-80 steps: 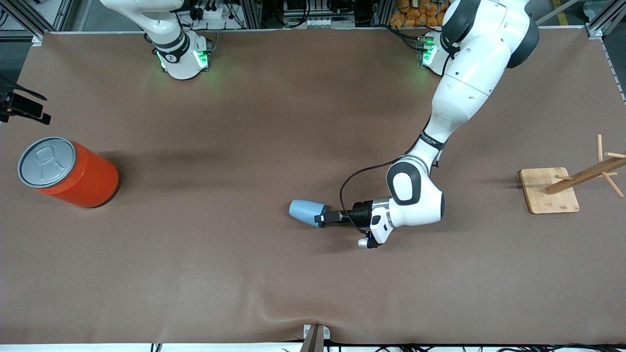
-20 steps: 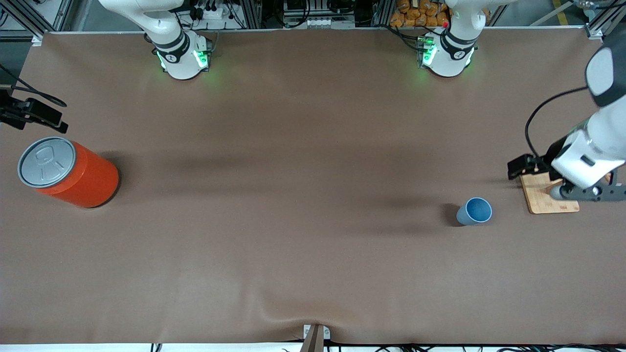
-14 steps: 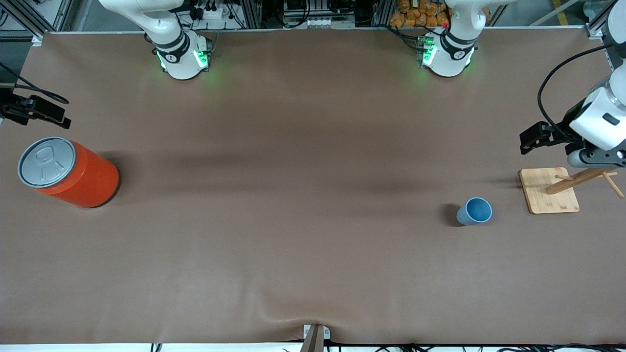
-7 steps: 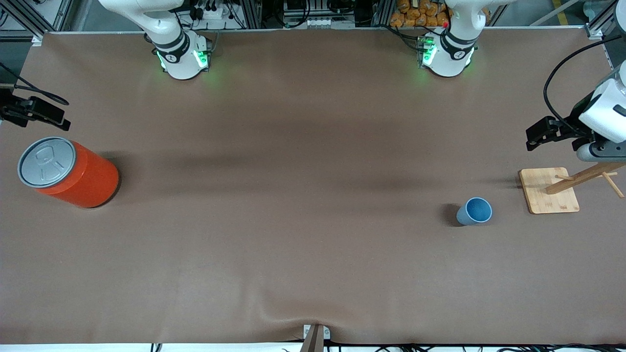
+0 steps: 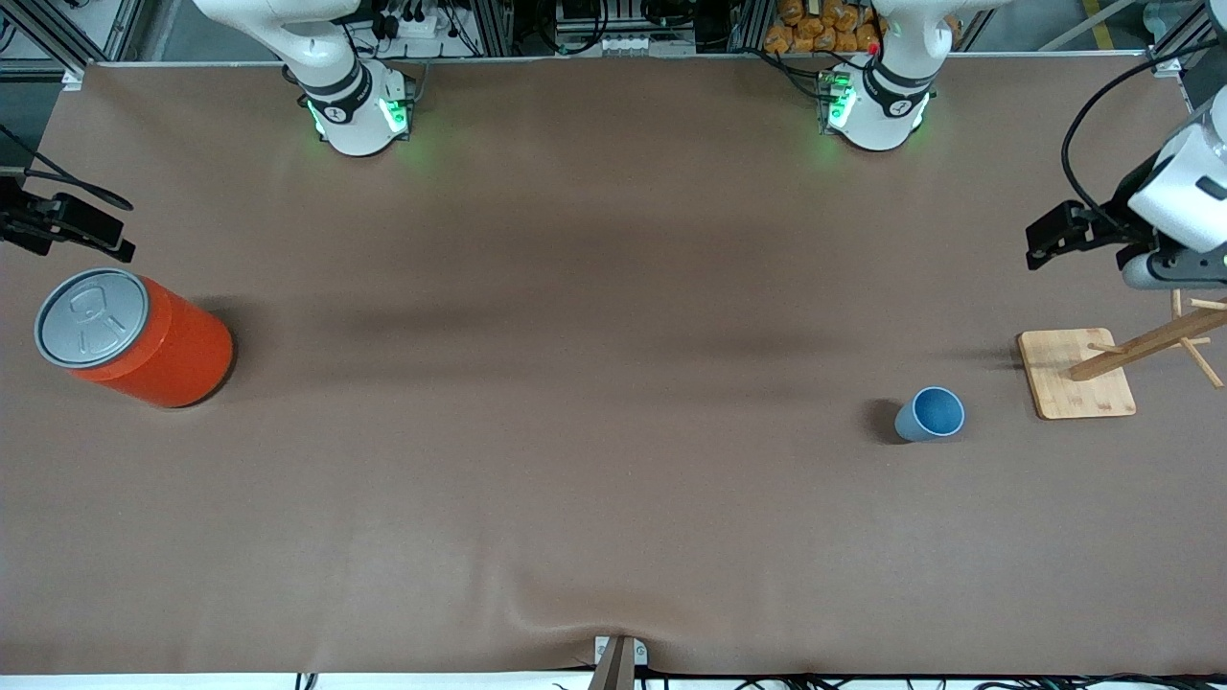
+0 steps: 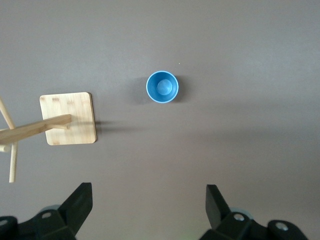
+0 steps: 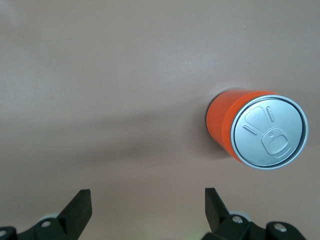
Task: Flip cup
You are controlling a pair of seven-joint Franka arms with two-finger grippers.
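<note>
Cup (image 5: 931,414): upright, mouth up, on the table (image 5: 575,498), toward the left arm's end, standing free.
Rack (image 5: 1078,373): just beside the cup, nearer that end's edge.
Can (image 5: 134,331): upright near the right arm's end edge.
Left gripper (image 6: 148,210): released, empty, raised over the left-end edge.
Right gripper (image 7: 147,212): released, empty, raised at the right-end edge, near the can.
</note>
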